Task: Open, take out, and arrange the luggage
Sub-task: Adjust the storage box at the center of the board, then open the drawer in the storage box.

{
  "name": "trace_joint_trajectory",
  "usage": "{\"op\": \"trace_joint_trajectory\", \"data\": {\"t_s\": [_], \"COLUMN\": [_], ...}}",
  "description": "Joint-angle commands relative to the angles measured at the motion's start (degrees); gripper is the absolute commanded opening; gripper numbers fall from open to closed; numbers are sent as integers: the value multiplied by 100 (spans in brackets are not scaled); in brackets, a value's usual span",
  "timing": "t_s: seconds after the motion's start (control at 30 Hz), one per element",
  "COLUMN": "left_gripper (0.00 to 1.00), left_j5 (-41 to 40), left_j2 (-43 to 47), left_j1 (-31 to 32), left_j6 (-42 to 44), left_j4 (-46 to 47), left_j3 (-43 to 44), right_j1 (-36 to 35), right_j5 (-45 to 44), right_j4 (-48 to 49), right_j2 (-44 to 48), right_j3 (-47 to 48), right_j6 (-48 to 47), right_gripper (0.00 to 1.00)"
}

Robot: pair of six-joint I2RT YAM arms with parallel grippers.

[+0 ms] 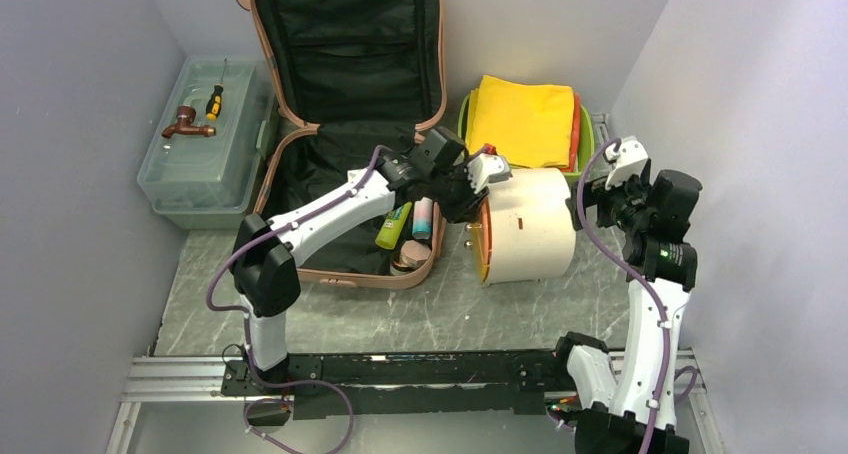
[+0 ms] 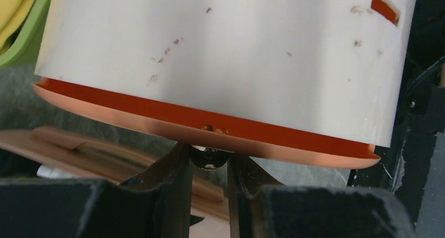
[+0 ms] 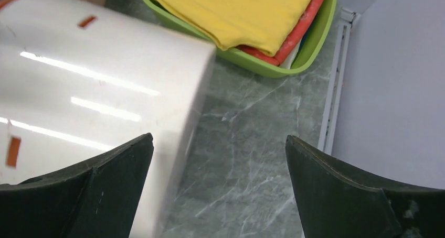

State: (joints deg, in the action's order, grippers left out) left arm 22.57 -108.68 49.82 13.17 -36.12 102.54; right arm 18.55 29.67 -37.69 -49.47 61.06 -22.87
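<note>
Grey marble table (image 1: 420,314), pale walls close on three sides. The left gripper (image 2: 208,154) has its jaws drawn narrow, pinching a small metal catch (image 2: 207,158) at the orange rim (image 2: 157,109) of a white drum (image 2: 220,54). The drum lies on its side on the table, rim toward the luggage (image 1: 350,94), just to the right of it. The right gripper (image 3: 219,138) is spread wide and holds nothing; it hangs near the drum's far, plain end, one finger (image 3: 113,170) in front of the white drum, the other over bare table.

The luggage lies open at the back left, lid propped upright against the wall, black lining showing. The left arm reaches across its base. By the near right corner of the base lie a yellow-green tube (image 1: 393,226), a pink tube (image 1: 423,217) and a brownish round item (image 1: 408,259) too small to identify.

Behind the drum sits a green tray (image 3: 262,70) holding a folded yellow cloth (image 1: 525,119) on top of an orange one (image 3: 299,31). Left of the luggage stands a toolbox (image 1: 205,174), with a screwdriver (image 1: 214,102) and a brown tap-like fitting (image 1: 185,124) on its lid.
</note>
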Motion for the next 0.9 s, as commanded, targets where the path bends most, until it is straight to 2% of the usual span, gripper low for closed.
{"op": "trace_joint_trajectory", "data": {"t_s": [0.0, 0.1, 0.27, 0.43, 0.87], "left_gripper": [0, 0, 0, 0, 0], "left_j5": [-622, -722, -430, -414, 717], "left_j2": [652, 774, 744, 993, 1628], "left_j1": [-197, -192, -192, -215, -777], "left_j6": [-167, -253, -167, 86, 428], "left_j4": [472, 637, 588, 666, 416], "left_j3": [-391, -620, -653, -982, -1398], "right_j1": [-16, -13, -146, -818, -2748], "right_j5": [60, 659, 1377, 993, -186], "right_j4": [104, 123, 359, 594, 1234], "right_j2": [124, 195, -10, -267, -1326], "right_j3": [-280, -281, -282, -255, 635], "right_j6": [150, 313, 744, 949, 1470], "right_gripper": [100, 100, 100, 99, 100]}}
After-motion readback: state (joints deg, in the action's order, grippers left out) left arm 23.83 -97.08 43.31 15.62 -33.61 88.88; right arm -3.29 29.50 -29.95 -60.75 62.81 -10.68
